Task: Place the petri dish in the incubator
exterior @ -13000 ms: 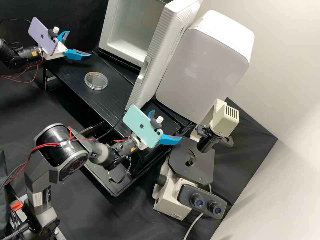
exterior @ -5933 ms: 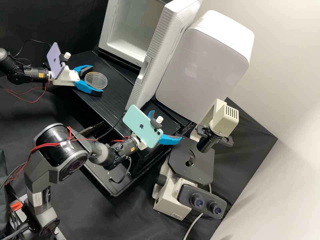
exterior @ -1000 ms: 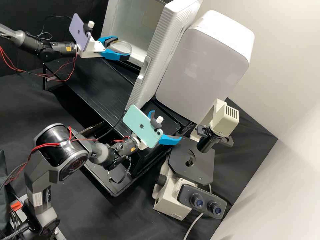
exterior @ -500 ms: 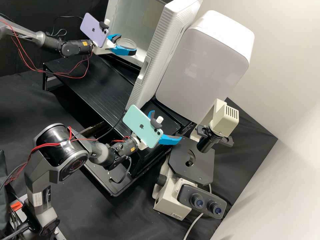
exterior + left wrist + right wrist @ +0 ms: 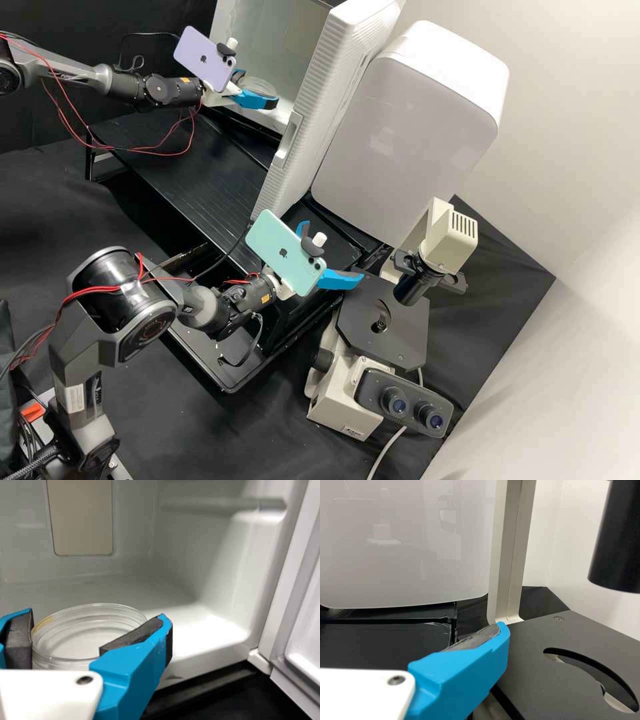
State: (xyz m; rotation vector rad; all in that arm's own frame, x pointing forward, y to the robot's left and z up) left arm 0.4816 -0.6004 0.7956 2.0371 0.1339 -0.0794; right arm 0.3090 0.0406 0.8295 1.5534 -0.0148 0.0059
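Observation:
The clear round petri dish [image 5: 261, 86] hangs at the mouth of the white incubator [image 5: 250, 40], whose door [image 5: 313, 100] stands wide open. My left gripper [image 5: 257, 95] is shut on the dish, one blue finger on each side. In the left wrist view the petri dish [image 5: 82, 632] sits between the pads of the left gripper [image 5: 87, 636], just above the front lip of the incubator's white floor [image 5: 205, 625]. My right gripper [image 5: 340, 278] is open and holds nothing; it hovers low by the microscope stage, with one blue finger [image 5: 470, 667] showing in its wrist view.
A black raised shelf [image 5: 193, 173] runs from the incubator toward the front. A white microscope [image 5: 373, 380] with a black stage [image 5: 555, 655] stands at the front right, beside a large white housing [image 5: 407, 133]. Red cables trail from the left arm.
My left arm has carried the petri dish from the shelf up and to the right, into the incubator's opening, and a little deeper over the last second. The right arm has stayed still.

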